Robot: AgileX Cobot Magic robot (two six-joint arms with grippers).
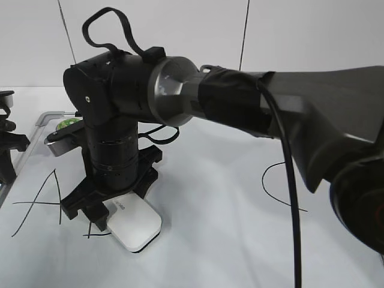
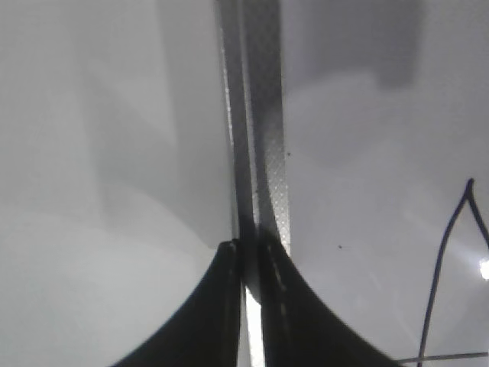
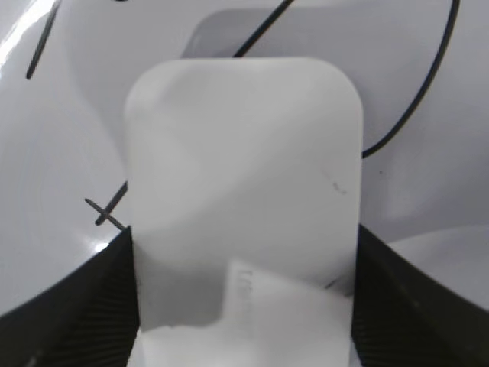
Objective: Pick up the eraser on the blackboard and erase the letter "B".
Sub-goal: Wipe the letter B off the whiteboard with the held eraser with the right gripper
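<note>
The white eraser (image 1: 135, 227) lies low on the blackboard (image 1: 210, 240), between the black "A" (image 1: 42, 204) and "C" (image 1: 276, 186). My right gripper (image 1: 105, 211) reaches across from the right and is closing on it. In the right wrist view both fingers are at the sides of the eraser (image 3: 244, 168). Black curved strokes of the letter "B" (image 3: 428, 84) show past its far edge; the rest is hidden beneath it. A short stroke (image 1: 90, 230) shows beside the eraser. My left gripper (image 2: 248, 248) is shut and empty over the board's frame (image 2: 267, 138).
The left arm (image 1: 7, 144) stands at the board's left edge. A round green sticker (image 1: 67, 123) sits near the far left corner of the silver frame (image 1: 51, 113). The right arm's cable (image 1: 292, 198) hangs over the "C". A stroke of the "A" (image 2: 447, 260) shows in the left wrist view.
</note>
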